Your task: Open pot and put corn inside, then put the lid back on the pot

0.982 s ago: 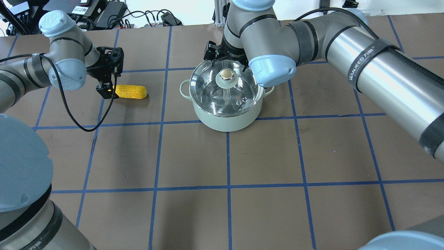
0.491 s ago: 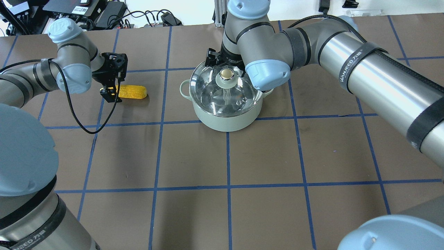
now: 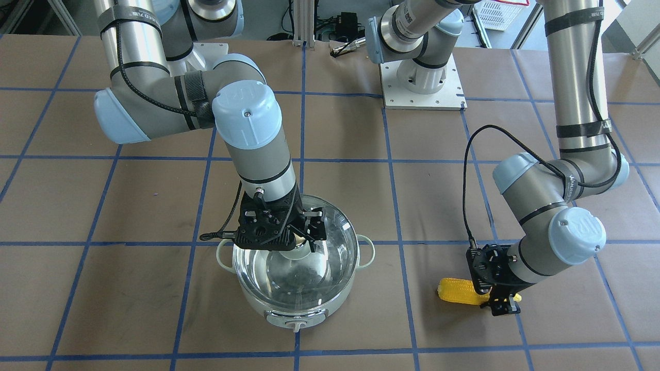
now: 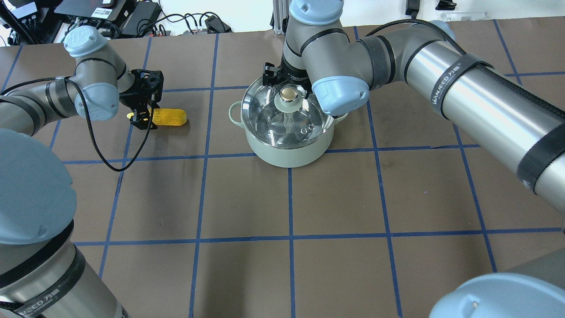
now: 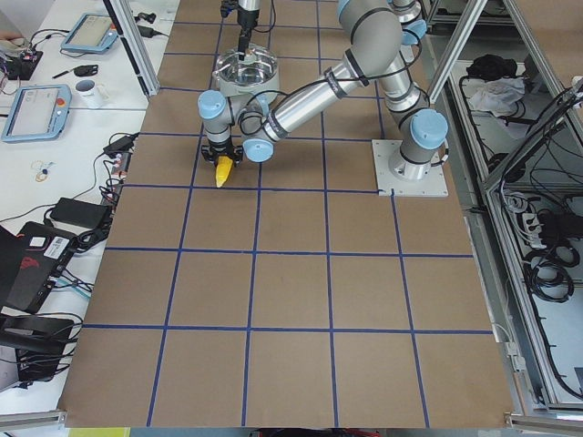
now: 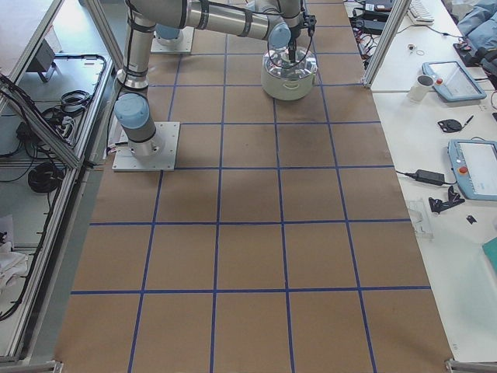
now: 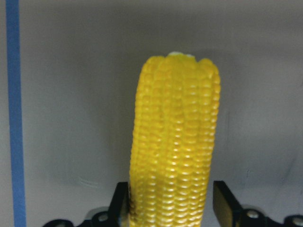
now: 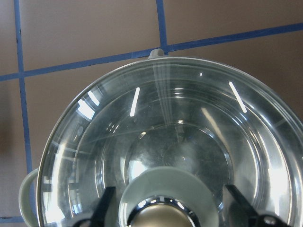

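Glass lid (image 4: 271,121) sits on the pot (image 4: 287,155), the right tool (image 8: 169,201) spread astride its knob (image 4: 288,94) and the left tool (image 7: 170,208) spread astride the corn (image 4: 170,117) on the worktop (image 4: 353,198) to the robot's left of the pot, so opening seems in hand, next calling for a pinch on the knob and a lift.

Flat brown bench (image 4: 247,198), marked into squares by blue tape lines (image 4: 291,238). Standing upright on the surface: mint-green pot (image 4: 287,152), base over a crossing of two tape lines. Lying flat on its side, well apart from the pot toward the robot's left: yellow corn (image 4: 170,117). Near the robot-side edge: white mounting plate (image 3: 423,100) under an arm base.
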Available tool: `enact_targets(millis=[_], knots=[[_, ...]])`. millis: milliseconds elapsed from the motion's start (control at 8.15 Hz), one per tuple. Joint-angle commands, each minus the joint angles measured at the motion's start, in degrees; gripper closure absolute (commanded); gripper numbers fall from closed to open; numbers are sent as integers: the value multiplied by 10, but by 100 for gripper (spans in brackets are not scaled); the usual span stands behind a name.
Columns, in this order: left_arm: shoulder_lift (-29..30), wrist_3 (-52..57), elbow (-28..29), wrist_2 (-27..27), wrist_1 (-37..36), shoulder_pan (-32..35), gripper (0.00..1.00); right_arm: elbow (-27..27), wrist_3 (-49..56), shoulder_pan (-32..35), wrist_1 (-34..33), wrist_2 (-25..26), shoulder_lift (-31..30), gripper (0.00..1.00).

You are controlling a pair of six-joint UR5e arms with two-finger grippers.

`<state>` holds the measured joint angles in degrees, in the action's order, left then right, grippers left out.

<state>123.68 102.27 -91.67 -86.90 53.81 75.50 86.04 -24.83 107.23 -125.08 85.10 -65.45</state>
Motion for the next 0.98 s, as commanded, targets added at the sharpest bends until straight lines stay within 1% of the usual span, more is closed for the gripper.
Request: enact_targets(millis=[0,123,245,368,491,613,859], knots=[[-4,-4,0,-21,2,0,100,0,0,0,0,0,0,26],[-17,-9,5,-82,6,4,100,0,0,0,1,-1,-1,34],[-39,-9,5,-88,9,10,100,0,0,0,1,-3,-1,44],[-65,-8,6,-90,34,11,100,0,0,0,1,-5,-1,53],[-93,-8,6,-89,58,15,100,0,0,0,1,-5,-1,57],[-114,-9,6,-87,80,23,100,0,0,0,2,-6,-1,58],[-135,-11,6,-86,96,40,100,-1,2,-1,2,-5,-2,59]])
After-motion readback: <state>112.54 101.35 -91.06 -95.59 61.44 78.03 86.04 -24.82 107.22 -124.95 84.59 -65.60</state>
